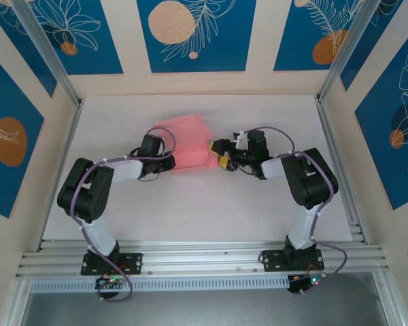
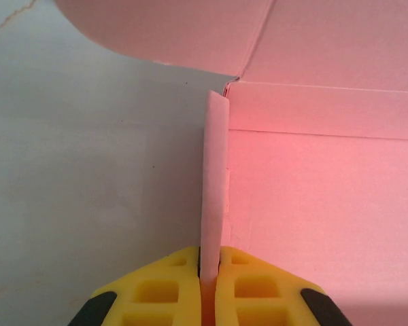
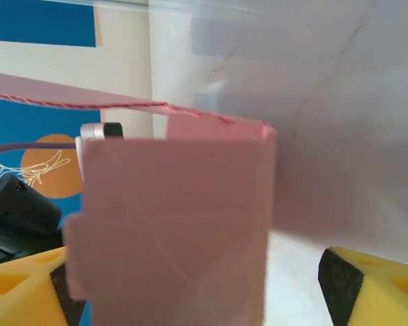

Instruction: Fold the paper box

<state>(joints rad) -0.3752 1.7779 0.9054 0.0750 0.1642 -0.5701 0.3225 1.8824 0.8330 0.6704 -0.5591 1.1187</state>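
Observation:
The salmon-pink paper box [image 1: 187, 139] lies partly folded in the middle of the white table [image 1: 190, 210], between both arms. My left gripper [image 1: 171, 161] is at its left edge. In the left wrist view the yellow pads [image 2: 163, 288] of the left gripper [image 2: 209, 272] are shut on a thin upright flap [image 2: 215, 176] of the box. My right gripper [image 1: 221, 157] is at the box's right end. In the right wrist view the right gripper [image 3: 194, 285] is open around a raised pink flap [image 3: 177, 231], and a gap shows between the flap and the right finger [image 3: 367, 285].
Aluminium frame posts [image 1: 336, 51] and patterned blue panels [image 1: 194, 34] wall in the table on three sides. A slotted rail [image 1: 204, 258] runs along the near edge by the arm bases. Bare table surface lies in front of the box.

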